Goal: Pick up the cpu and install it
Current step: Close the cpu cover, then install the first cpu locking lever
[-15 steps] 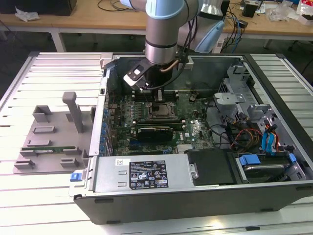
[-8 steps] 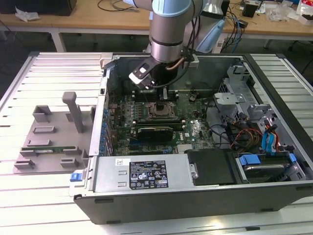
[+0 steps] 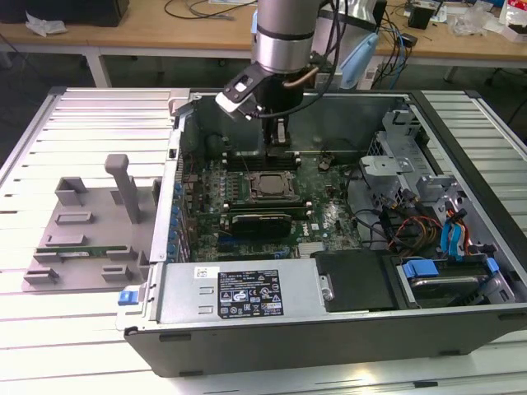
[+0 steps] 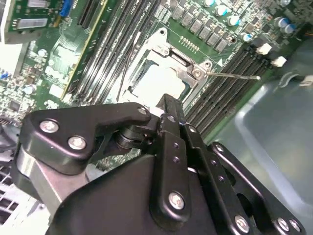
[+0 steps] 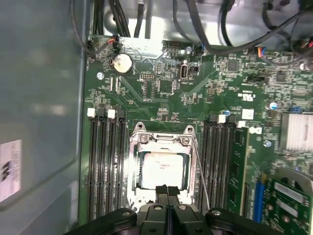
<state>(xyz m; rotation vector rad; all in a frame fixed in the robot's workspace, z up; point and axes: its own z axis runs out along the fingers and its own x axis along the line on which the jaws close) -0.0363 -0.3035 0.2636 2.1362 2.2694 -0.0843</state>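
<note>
- Grey moulded plastic fixture (image 3: pixel 90 222), blocky and stepped, lies well apart from the socket (image 3: pixel 269 188), toward the exterior view's left.
- Black ribbed memory slots (image 5: pixel 105 166) flank the socket in the first wrist view.
- cpu (image 5: pixel 164 169): flat square with a matte silver top, lying inside the socket's metal frame in both wrist views.
- Gripper (image 5: pixel 167 190): black jointed links, fingertips clenched together with nothing between them, over the socket's edge.

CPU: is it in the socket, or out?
In. In the first wrist view the cpu lies flat inside the socket frame, silver top up.
</note>
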